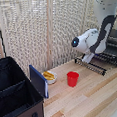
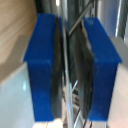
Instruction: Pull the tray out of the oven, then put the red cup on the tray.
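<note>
Wooden tabletop, slatted screen behind. Gripper (image 2: 70, 70), blue pads (image 2: 42, 70) closed around a tray (image 1: 92, 66) wire at the oven (image 1: 112, 45) front. Red cup (image 1: 72, 79) stands nearby, toward the exterior view's left.

No text, label, brand, number or sign can be read on anything here.

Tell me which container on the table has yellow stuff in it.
The small bowl beside the black case; the red cup nearby shows no yellow.
</note>
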